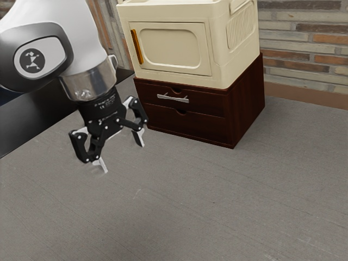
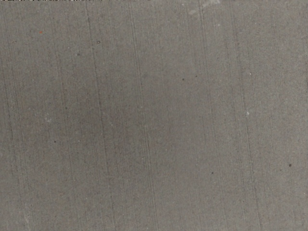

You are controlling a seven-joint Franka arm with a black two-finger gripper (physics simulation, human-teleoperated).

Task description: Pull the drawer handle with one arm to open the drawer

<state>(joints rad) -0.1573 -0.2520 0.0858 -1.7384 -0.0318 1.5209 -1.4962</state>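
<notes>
Silver handle (image 1: 173, 99) sits on the brown cabinet's (image 1: 186, 124) upper drawer (image 1: 204, 103) — unopened. Gripper (image 1: 125, 159): fingers spread, empty, apart from the handle — presumably open to straddle the bar before pulling.

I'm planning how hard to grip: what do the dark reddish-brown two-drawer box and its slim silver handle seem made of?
The two-drawer box looks like satin-finished wood, from its deep reddish-brown tone and soft sheen, or perhaps laminate. Its slim silver handle seems smooth metal, from its bright grey shine, though coated plastic is possible.
</notes>
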